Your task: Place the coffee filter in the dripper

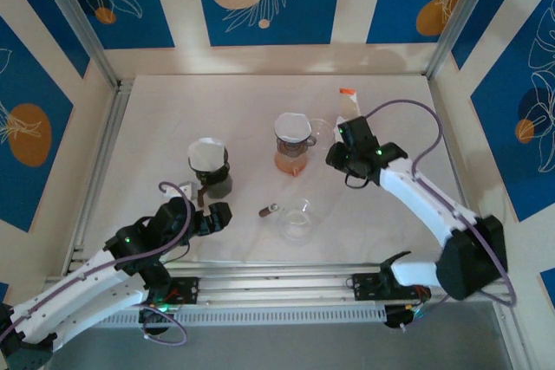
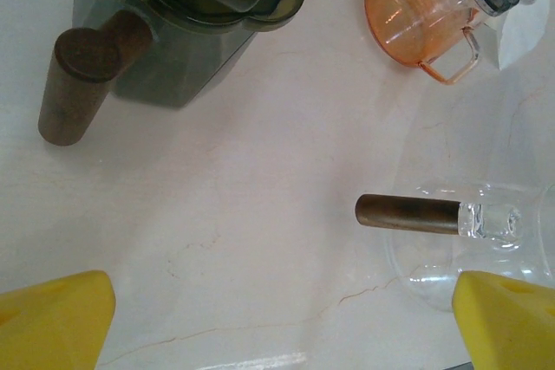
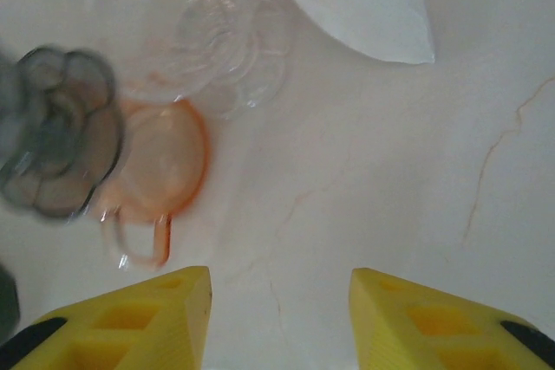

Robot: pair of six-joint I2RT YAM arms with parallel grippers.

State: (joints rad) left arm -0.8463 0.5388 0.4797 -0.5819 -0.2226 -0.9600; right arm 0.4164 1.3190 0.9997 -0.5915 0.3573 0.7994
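Right hand (image 3: 279,276) part-open and empty, left hand (image 2: 284,301) spread wide and empty. Paper filter (image 1: 293,126) sits atop gray dripper (image 1: 293,141) on orange carafe (image 1: 290,160) and looks loosely seated. Risk: the right hand, just beside, clips the carafe or snags the filter edge, unseating the filter or tipping the stack.

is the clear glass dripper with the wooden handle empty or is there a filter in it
Empty: the clear glass dripper is see-through, no white paper inside.

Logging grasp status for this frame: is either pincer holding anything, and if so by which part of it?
Nothing is held. The left pincer and the right pincer both stand open, gripping nothing.
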